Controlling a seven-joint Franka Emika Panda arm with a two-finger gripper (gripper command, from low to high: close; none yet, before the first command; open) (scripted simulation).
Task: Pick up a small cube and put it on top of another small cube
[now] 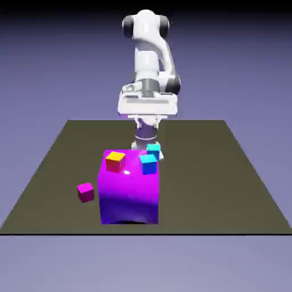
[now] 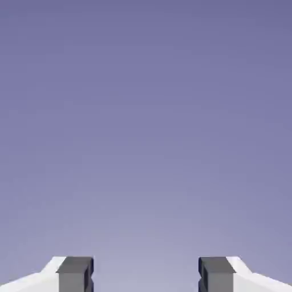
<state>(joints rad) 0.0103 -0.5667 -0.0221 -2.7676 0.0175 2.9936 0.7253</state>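
Claw (image 2: 146, 275), fingers spread, above and behind the glossy block (image 1: 129, 188); magenta cube (image 1: 86, 192), beside block's exterior-view left side. Yellow-topped cube (image 1: 116, 162), at block's upper left.

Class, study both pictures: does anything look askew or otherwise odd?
Nothing looks spilled or damaged. The magenta cube sits turned at an angle beside the big glossy block, apart from the other three small cubes, which look roughly grouped.
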